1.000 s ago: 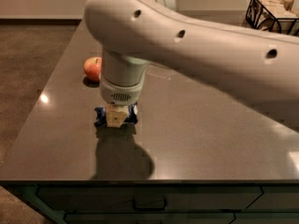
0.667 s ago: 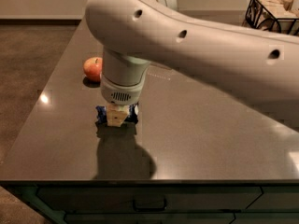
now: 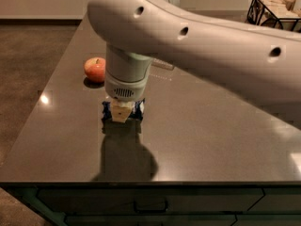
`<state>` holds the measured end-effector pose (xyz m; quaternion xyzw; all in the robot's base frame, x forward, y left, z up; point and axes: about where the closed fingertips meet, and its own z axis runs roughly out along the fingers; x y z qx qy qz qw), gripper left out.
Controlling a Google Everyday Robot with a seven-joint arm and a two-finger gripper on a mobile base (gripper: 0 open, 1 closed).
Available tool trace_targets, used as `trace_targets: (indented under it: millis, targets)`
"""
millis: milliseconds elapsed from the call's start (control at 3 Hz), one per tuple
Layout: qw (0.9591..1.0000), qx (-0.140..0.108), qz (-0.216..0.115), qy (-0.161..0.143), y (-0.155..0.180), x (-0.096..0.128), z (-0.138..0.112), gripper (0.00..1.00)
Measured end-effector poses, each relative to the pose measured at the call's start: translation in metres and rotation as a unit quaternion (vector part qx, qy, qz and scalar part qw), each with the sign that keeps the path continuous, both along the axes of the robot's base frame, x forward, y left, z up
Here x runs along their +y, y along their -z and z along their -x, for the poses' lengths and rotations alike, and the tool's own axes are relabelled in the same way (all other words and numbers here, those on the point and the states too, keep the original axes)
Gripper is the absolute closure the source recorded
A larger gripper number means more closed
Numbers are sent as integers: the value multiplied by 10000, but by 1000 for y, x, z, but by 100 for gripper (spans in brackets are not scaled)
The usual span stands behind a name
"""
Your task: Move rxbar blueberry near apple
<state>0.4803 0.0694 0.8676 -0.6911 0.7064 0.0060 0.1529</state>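
The rxbar blueberry point(image 3: 138, 110) is held in my gripper just above the dark table point(image 3: 211, 140), left of centre. Only its dark blue wrapper ends show on either side of the gripper. My gripper point(image 3: 121, 113) points straight down from the big white arm and grips the bar, hiding its middle. The apple point(image 3: 95, 68), red-orange with a short stem, stands on the table behind and to the left of the bar, about one apple-width away from the gripper.
A clear plastic bottle point(image 3: 162, 65) lies behind the arm, mostly hidden by it. A black wire basket point(image 3: 275, 9) stands at the far right corner. The table's front edge point(image 3: 141, 182) runs below the gripper, with drawers underneath. The left edge lies close to the apple.
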Motion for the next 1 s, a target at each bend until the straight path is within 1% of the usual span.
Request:
trace_targets:
  millis: [333,667,1000]
  targets:
    - [9994,-75,95,337,-6,-11,-26,100]
    - [9986,-68,119,501,-4,-15,-53,100]
    - [9982,-58,88,593,1,-14,-80,100]
